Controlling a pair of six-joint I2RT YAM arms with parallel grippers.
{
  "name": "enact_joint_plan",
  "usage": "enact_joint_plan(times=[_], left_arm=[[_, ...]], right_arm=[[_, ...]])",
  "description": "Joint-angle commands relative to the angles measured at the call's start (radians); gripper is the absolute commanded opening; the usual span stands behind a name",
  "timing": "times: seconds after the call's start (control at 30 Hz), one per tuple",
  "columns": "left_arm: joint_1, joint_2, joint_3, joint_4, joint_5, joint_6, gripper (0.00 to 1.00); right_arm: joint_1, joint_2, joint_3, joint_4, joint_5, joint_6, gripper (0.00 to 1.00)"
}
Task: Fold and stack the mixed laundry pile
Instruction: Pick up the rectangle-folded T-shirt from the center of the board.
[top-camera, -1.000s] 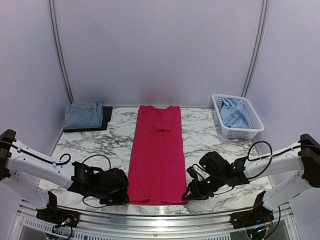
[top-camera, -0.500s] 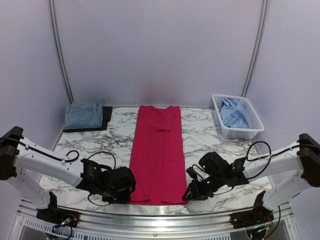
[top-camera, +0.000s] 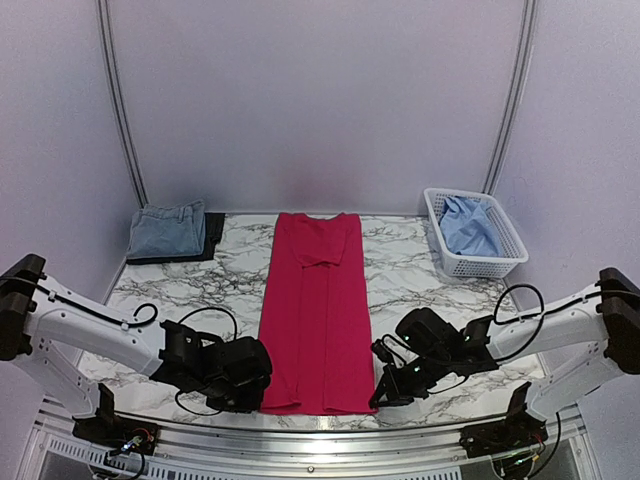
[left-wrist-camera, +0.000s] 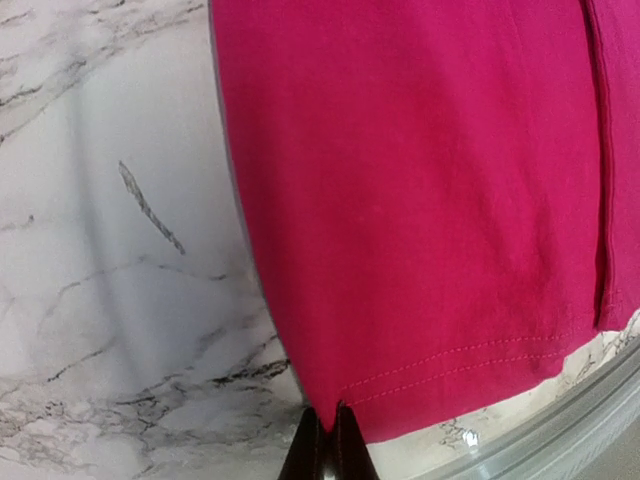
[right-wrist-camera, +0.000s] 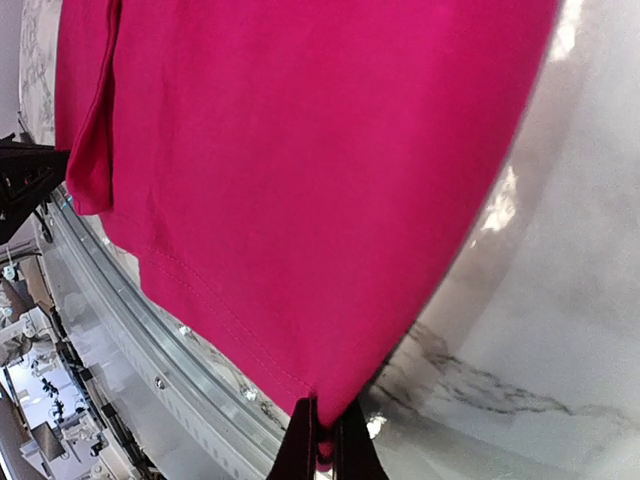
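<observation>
Left gripper (top-camera: 262, 398) and right gripper (top-camera: 379, 396), two in all, are each clamped shut on a near hem corner of the single pink-red T-shirt (top-camera: 315, 310). The shirt lies folded into one long strip down the middle of the marble table (top-camera: 410, 280). Four garments can be counted from above. Besides the T-shirt, one folded denim piece (top-camera: 167, 230) sits at the far left on top of one dark garment (top-camera: 215, 232), and one light blue shirt (top-camera: 467, 228) is heaped inside the one white basket (top-camera: 482, 268) at the far right. Only the overhead camera takes in that stack, the basket and both arms at once. The wrist cameras give the close detail it lacks. The left wrist view shows closed fingertips (left-wrist-camera: 312, 450) nipping the very point of the stitched hem. The right wrist view shows pink cloth caught between its closed fingertips (right-wrist-camera: 300, 445), just above the metal rail (right-wrist-camera: 190, 400) at the table's near edge.
</observation>
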Motion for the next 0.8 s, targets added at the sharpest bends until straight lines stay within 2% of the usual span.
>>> enact_joint_plan(times=[0.0, 0.3, 0.5, 0.77], left_arm=[[-0.03, -0.063, -0.015, -0.041, 0.037, -0.017, 0.0], [0.019, -0.156, 0.043, -0.089, 0.018, 0.017, 0.0], [0.214, -0.161, 0.093, -0.098, 0.034, 0.163, 0.0], [0.42, 0.011, 0.29, -0.098, 0.058, 0.405, 0.0]], right_arm=[[0.041, -0.069, 0.013, -0.049, -0.01, 0.012, 0.0], [0.027, -0.118, 0.122, -0.118, 0.046, -0.011, 0.0], [-0.12, -0.069, 0.196, -0.123, 0.043, -0.11, 0.0], [-0.305, 0.132, 0.389, -0.135, 0.009, -0.301, 0.0]])
